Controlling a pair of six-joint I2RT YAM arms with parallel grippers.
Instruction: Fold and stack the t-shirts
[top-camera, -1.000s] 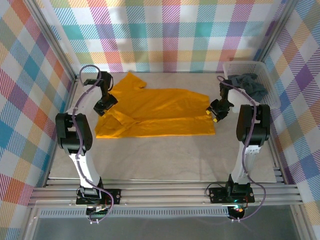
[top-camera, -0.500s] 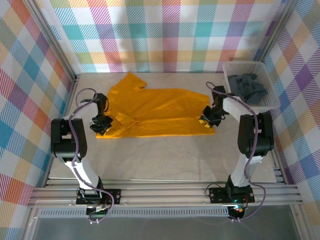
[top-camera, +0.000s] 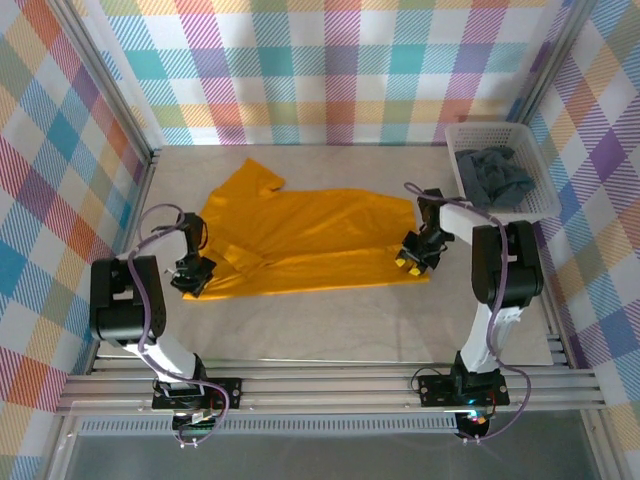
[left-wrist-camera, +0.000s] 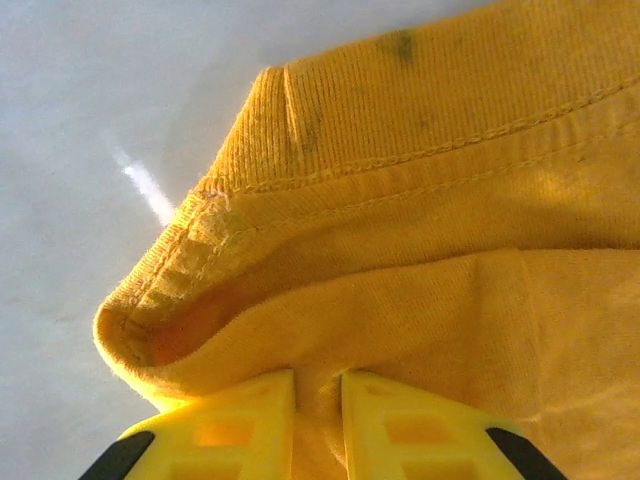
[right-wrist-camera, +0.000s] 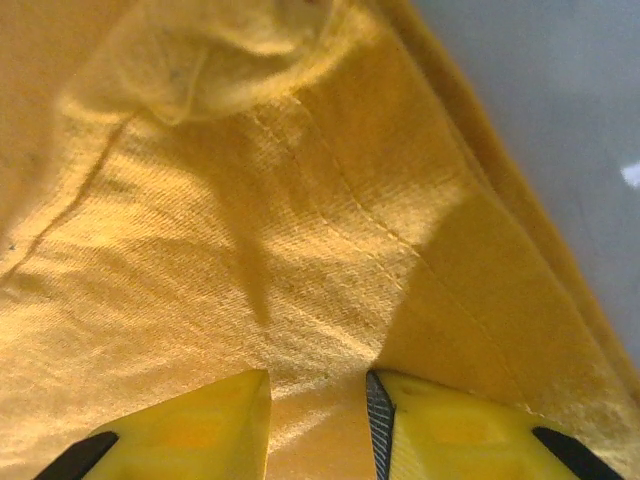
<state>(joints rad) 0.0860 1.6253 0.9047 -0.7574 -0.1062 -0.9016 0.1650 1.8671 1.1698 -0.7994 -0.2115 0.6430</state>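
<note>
Your left gripper (top-camera: 189, 280) pinches one near corner and your right gripper (top-camera: 408, 262) rests, fingers apart, near the other near corner of the mustard-orange t-shirt (top-camera: 310, 238), its long axis spanning between them.

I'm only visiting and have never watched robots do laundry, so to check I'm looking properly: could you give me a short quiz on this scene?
1. True or false: the dark grey t-shirt lies inside the white basket.
2. Where is the mustard-orange t-shirt? A) mostly spread on the table; B) in the basket; C) hanging on the back wall.
3. What is pinched between the left gripper's yellow fingers?

Key: 1 true. 2 A. 3 a fold of the mustard-orange t-shirt.
</note>
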